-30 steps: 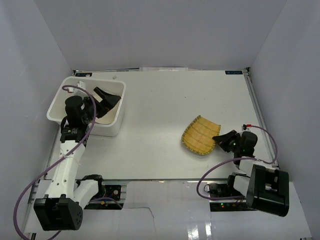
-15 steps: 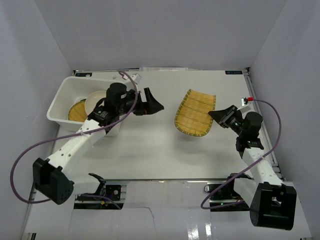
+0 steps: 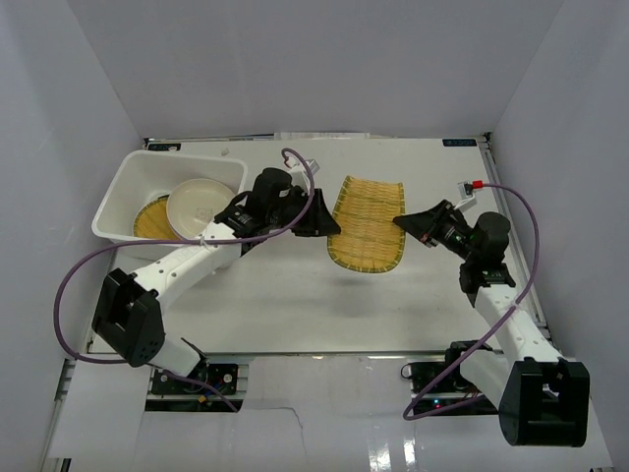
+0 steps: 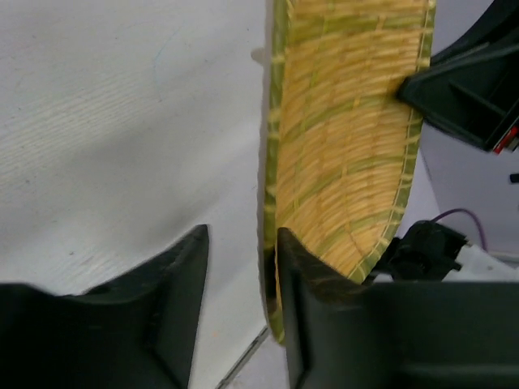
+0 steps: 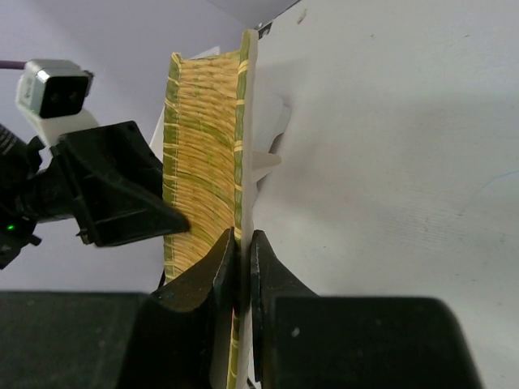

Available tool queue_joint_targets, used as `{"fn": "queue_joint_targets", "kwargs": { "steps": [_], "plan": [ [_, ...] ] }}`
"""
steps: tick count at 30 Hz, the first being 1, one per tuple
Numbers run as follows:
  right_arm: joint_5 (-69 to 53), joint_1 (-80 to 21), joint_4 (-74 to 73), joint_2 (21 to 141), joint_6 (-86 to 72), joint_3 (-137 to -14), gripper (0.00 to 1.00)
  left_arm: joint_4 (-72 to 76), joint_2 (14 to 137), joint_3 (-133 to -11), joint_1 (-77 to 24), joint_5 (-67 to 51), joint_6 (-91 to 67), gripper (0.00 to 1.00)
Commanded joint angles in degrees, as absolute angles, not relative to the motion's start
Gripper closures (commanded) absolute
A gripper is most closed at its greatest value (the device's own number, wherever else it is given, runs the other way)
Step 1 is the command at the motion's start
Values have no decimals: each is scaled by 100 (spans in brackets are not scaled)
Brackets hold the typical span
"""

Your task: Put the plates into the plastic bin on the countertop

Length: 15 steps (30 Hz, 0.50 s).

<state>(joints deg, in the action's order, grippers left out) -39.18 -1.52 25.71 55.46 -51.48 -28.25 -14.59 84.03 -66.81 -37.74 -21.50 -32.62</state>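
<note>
A yellow woven-look rectangular plate (image 3: 369, 221) hangs above the countertop (image 3: 295, 285), right of the plastic bin (image 3: 118, 197). My right gripper (image 3: 401, 224) is shut on the plate's right rim, the jaws pinching its thin edge (image 5: 242, 237). My left gripper (image 3: 329, 222) has reached the plate's left rim and straddles it (image 4: 242, 235). One finger lies against the woven face (image 4: 349, 146); the other stands apart from the underside with a gap. In the bin lie a cream plate (image 3: 201, 206) and a round yellow woven plate (image 3: 149, 218). Other plates are out of view.
The bin stands at the countertop's far left corner, against the left wall. A metal rail (image 3: 506, 236) runs along the countertop's right edge. The left arm's purple cable (image 3: 69, 295) loops beside the bin, and the right arm's cable (image 3: 531, 246) arcs over the rail.
My left arm swung out of the bin and rightward to the woven plate, and its jaws narrowed around the rim. My right arm lifted the plate and carried it left.
</note>
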Motion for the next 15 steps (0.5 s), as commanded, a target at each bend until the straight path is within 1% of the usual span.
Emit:
{"fn": "queue_joint_targets", "kwargs": {
  "steps": [1,2,4,5,6,7,8,9,10,12,13,15],
  "plan": [
    [-4403,-263,3524,5616,-5695,-2962,92,-1143,8420,-6759,-3797,-2242,-3261,64],
    [-4421,-272,3507,5634,-5687,-2962,92,-1125,8342,-6750,-3797,-2067,-3261,82],
    [-4395,-273,3481,5625,-5652,-2944,92,-1151,8218,-6759,-3797,-1856,-3235,93],
    [-4351,-281,3446,5616,-5625,-2944,89,-1256,8105,-6794,-3797,-1620,-3217,100],
    [-4342,-281,3384,5599,-5608,-2953,83,-1353,8069,-6924,-3788,-1469,-3138,100],
    [-4333,-290,3340,5590,-5581,-2962,63,-1458,8016,-6995,-3779,-1329,-3103,100],
    [-4290,-290,3262,5572,-5555,-2997,53,-1607,7963,-7057,-3727,-1179,-3085,100],
    [-4246,-290,3069,5511,-5502,-3032,47,-1661,7832,-7136,-3674,-969,-3059,100],
    [-4202,-290,2989,5476,-5450,-3050,35,-1696,7753,-7163,-3596,-932,-3059,100],
    [-4079,-290,2813,5345,-5292,-3120,23,-1758,7455,-7189,-3166,-949,-3128,100],
    [-4052,-290,2630,5300,-5230,-3138,16,-1775,7349,-7181,-2703,-1019,-3233,100],
    [-3973,-290,2488,5221,-5054,-3190,13,-1793,7006,-7111,-2156,-1204,-3374,100]
  ]
}}
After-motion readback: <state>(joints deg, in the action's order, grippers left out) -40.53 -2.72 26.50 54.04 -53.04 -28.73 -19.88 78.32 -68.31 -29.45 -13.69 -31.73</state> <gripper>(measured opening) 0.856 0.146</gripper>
